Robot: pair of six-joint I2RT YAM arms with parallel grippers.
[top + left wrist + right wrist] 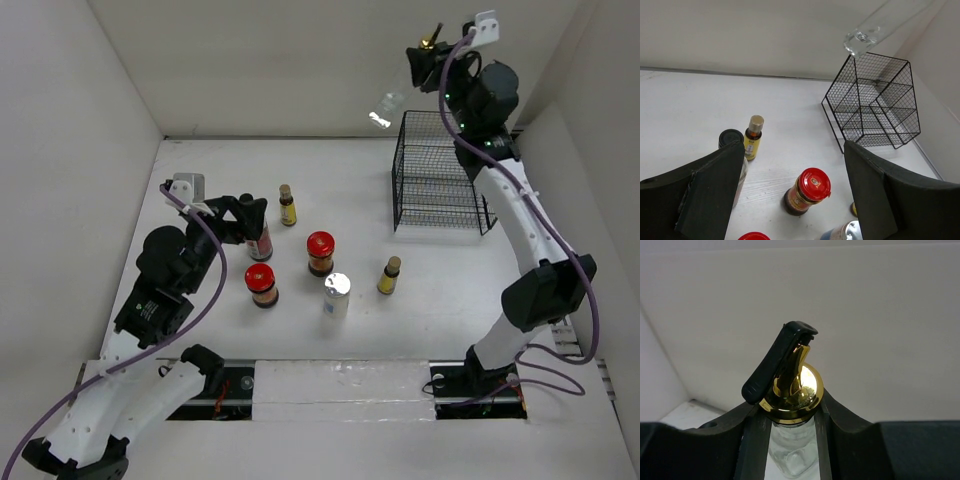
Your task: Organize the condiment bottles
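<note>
My right gripper [425, 62] is shut on the neck of the tall clear gold-spouted bottle [386, 108] and holds it tilted, high above the back left of the black wire basket [440, 178]. In the right wrist view the fingers [752, 440] clamp the glass neck [792, 450] just under the gold spout [792, 390]. My left gripper [250, 220] is open and empty beside the dark black-capped bottle [260, 243]. On the table stand two red-lidded jars [320, 252] [262, 284], a silver-lidded jar [337, 295] and two yellow brown-capped bottles [287, 205] [390, 275].
In the left wrist view a red-lidded jar [809, 191] stands ahead between my open fingers, the black cap [730, 137] behind the left finger, a yellow bottle [754, 137] beyond. The basket [872, 100] is empty at the back right. White walls enclose the table.
</note>
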